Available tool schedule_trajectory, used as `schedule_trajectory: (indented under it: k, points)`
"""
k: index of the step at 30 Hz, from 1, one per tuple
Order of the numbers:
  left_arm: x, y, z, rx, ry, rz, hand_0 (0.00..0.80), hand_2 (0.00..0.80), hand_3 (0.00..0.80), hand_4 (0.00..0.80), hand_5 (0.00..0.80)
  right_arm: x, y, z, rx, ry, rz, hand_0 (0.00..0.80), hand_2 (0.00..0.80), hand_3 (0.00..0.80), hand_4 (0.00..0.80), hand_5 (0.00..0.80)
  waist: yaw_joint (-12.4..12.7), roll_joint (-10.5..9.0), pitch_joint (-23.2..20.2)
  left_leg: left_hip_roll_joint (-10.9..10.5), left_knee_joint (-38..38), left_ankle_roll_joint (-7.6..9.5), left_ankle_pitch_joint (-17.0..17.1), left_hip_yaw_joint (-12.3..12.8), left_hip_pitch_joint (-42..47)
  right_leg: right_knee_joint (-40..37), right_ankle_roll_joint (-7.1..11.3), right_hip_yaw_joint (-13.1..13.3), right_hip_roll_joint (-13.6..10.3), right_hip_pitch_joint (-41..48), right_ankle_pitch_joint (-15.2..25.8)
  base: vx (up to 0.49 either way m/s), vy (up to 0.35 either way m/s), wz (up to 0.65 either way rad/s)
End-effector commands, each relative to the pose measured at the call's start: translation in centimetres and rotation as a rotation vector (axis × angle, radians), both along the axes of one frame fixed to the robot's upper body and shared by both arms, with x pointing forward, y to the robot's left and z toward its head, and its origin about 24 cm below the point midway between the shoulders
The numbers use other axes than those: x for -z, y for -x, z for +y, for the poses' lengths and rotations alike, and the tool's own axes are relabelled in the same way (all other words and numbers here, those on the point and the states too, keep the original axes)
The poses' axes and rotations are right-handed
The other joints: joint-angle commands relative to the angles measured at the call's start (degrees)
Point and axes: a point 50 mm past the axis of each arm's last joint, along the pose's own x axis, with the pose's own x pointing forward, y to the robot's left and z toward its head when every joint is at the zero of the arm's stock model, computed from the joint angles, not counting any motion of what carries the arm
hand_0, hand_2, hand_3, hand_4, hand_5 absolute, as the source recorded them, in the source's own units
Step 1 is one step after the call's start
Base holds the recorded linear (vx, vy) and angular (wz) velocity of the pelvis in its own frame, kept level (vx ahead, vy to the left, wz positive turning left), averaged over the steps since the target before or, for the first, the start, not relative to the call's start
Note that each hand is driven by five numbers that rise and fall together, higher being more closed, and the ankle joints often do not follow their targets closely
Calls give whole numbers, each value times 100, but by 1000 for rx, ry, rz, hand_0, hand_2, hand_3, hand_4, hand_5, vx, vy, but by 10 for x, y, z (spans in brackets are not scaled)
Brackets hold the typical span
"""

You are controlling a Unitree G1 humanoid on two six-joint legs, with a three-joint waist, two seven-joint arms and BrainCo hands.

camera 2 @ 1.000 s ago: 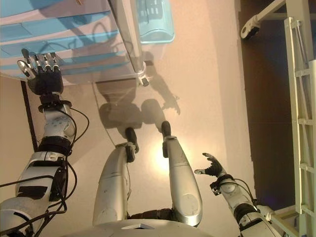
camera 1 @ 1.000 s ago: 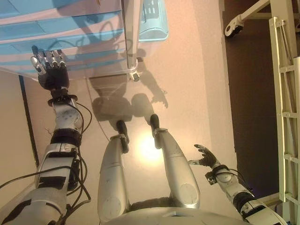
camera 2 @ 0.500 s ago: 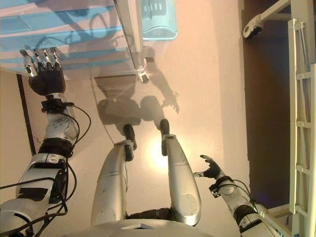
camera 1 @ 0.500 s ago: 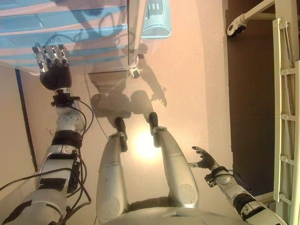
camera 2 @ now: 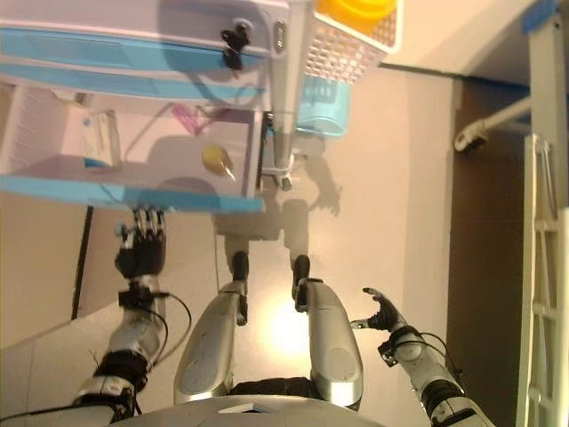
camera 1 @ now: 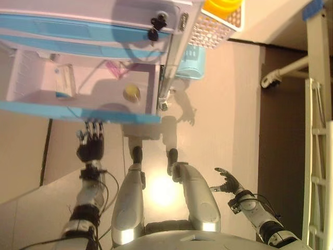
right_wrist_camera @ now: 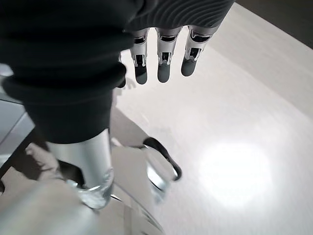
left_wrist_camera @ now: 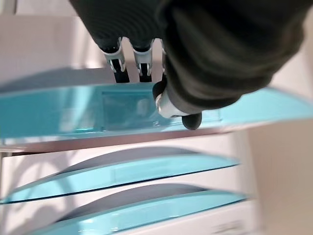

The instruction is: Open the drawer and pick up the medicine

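Note:
A white drawer unit with blue fronts (camera 1: 78, 31) stands ahead of me. One drawer (camera 1: 78, 112) is pulled out. Inside lie a clear packet with a blue end (camera 1: 63, 80), a small round yellowish item (camera 1: 131, 94) and a pink item (camera 1: 115, 67). My left hand (camera 1: 91, 148) is just below the drawer's blue front, fingers half bent and pointing up at it. In the left wrist view its fingers (left_wrist_camera: 131, 66) reach to the top edge of the blue front (left_wrist_camera: 58, 112) and its thumb lies against that front. My right hand (camera 1: 226, 182) hangs open and empty beside my right thigh.
A white mesh basket (camera 1: 210, 32) holding a yellow thing (camera 1: 222, 6) hangs on the unit's right side. A light blue bin (camera 1: 190, 70) is at the unit's right side. A white metal frame (camera 1: 317, 130) and a caster (camera 1: 268, 80) are at the right.
The camera has tilted up, so the whole picture has shifted. The drawer's inside now shows, pulled out. My left hand is below the drawer front. The right hand has hardly moved.

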Motion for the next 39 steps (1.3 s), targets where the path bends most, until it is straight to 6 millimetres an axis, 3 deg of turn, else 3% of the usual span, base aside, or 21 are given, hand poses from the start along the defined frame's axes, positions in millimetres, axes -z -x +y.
schedule_trajectory:
  k: [1, 7, 12, 16, 20, 21, 22, 27, 31, 35, 39]
  points:
    - [-17, 24, 51, -186, -59, -220, 800, 800, 800, 800, 800, 9, 30, -27, 31, 41, 89, 0, 0, 0, 0, 0, 393, 504, -1148, -392, 226, 318, -468, 59, -57, -598, 294, -256, -102, 626, 1, 62, -122, 48]
    - [68, 97, 24, 6, -73, 462, 800, 800, 800, 800, 800, 10, 33, -38, 70, 28, 103, 0, 0, 0, 0, 0, 557, 500, -1563, -406, -242, 205, -325, -67, 400, -1213, 328, -559, -107, 1226, 144, 23, -71, 38]
    - [99, 141, 3, 188, -60, 811, 800, 800, 800, 800, 800, 11, 39, -48, 109, 34, 118, 0, 0, 0, 0, 0, 608, 531, -1737, -491, -330, 233, -357, -115, 564, -1469, 333, -630, -104, 1421, 237, -2, -10, 27]
    - [107, 161, -2, 242, -70, 927, 800, 800, 800, 800, 800, 12, 45, -54, 136, 39, 137, 0, 0, 0, 0, 0, 620, 581, -1825, -548, -393, 290, -401, -128, 691, -1581, 353, -654, -116, 1513, 292, -5, 13, 14]
    - [107, 158, -2, 265, -163, 943, 800, 800, 800, 800, 800, 15, 51, -54, 139, 31, 156, 0, 0, 0, 0, 0, 583, 605, -1899, -569, -469, 330, -435, -105, 824, -1634, 374, -633, -119, 1576, 322, 13, 24, 10]
    - [106, 155, -1, 277, -207, 944, 602, 602, 602, 602, 602, 16, 52, -53, 140, 28, 157, 0, 0, 0, 0, 0, 571, 611, -1913, -568, -487, 340, -439, -95, 849, -1639, 379, -629, -123, 1585, 330, 14, 28, 6]
    - [106, 150, -1, 288, -254, 950, 0, 0, 0, 0, 0, 17, 54, -52, 143, 24, 157, 0, 0, 0, 0, 0, 557, 619, -1935, -567, -512, 352, -441, -84, 877, -1639, 382, -620, -123, 1588, 334, 11, 23, 4]
    - [100, 127, 4, 300, -584, 1012, 0, 0, 0, 0, 0, 17, 54, -47, 168, 9, 109, 0, 0, 0, 0, 0, 446, 637, -2030, -537, -711, 395, -427, -8, 1032, -1696, 413, -554, -97, 1620, 371, 14, 17, -7]
    - [98, 112, 2, 357, -834, 1078, 0, 0, 0, 0, 0, 5, 40, -43, 180, -10, -44, 0, 0, 0, 0, 0, 329, 634, -2114, -506, -846, 422, -410, 67, 1139, -1732, 442, -455, -70, 1626, 410, 25, 21, -9]
    - [102, 110, -5, 474, -1134, 1181, 0, 0, 0, 0, 0, -32, 1, -34, 152, -11, -310, 0, 0, 0, 0, 0, 129, 621, -2185, -457, -928, 448, -410, 214, 1192, -1745, 462, -319, -43, 1579, 430, -7, 22, -10]
    - [107, 116, -9, 559, -1292, 1248, 0, 0, 0, 0, 0, -95, -37, -12, -9, 6, -626, 0, 0, 0, 0, 0, -97, 643, -2225, -413, -1028, 479, -431, 369, 1280, -1766, 481, -154, -22, 1543, 430, -29, 47, -18]
